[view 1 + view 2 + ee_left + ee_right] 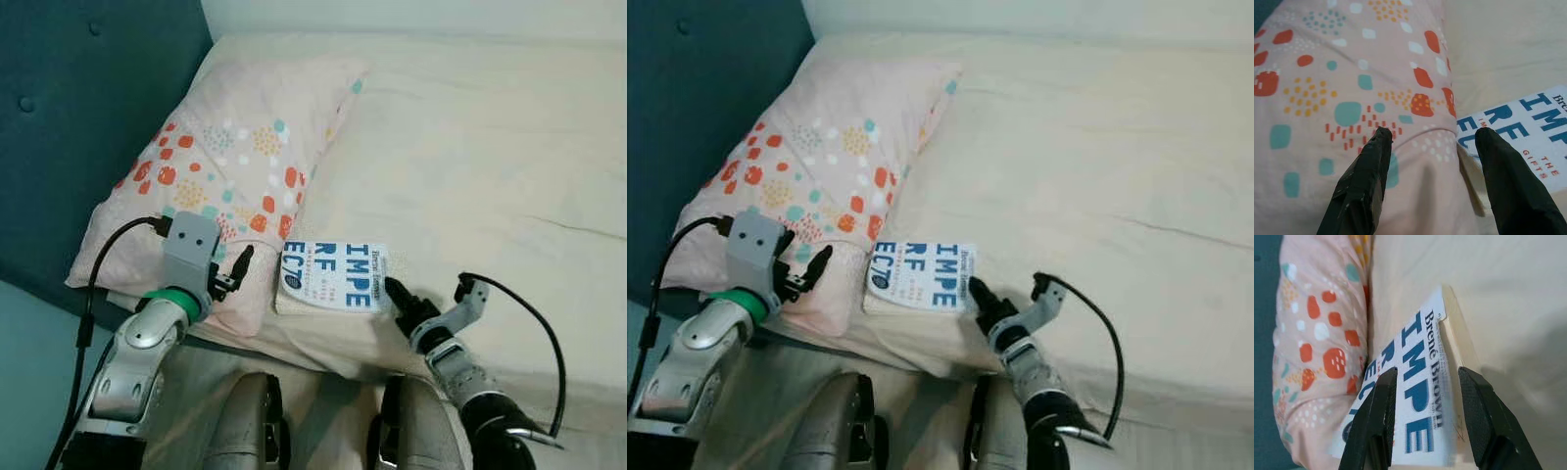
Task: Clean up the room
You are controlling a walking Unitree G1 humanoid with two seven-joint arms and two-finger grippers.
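A white book (333, 277) with large blue letters lies flat on the cream bed, near its front edge. Its left side touches a pink pillow (235, 166) with orange and teal spots. My left gripper (235, 272) hovers open over the pillow's near corner, and in the left wrist view its fingertips (1382, 139) frame the pillow (1352, 73) and the book's corner (1518, 122). My right gripper (395, 291) is at the book's right edge. In the right wrist view it (1427, 374) stands open, one finger (1382, 396) over the cover (1420, 396) and the other beyond its right edge.
The cream sheet (490, 147) stretches wide to the right and back. A teal padded headboard (78, 98) rises at the left behind the pillow. My own legs (255, 421) press against the bed's front edge. Black cables loop off both wrists.
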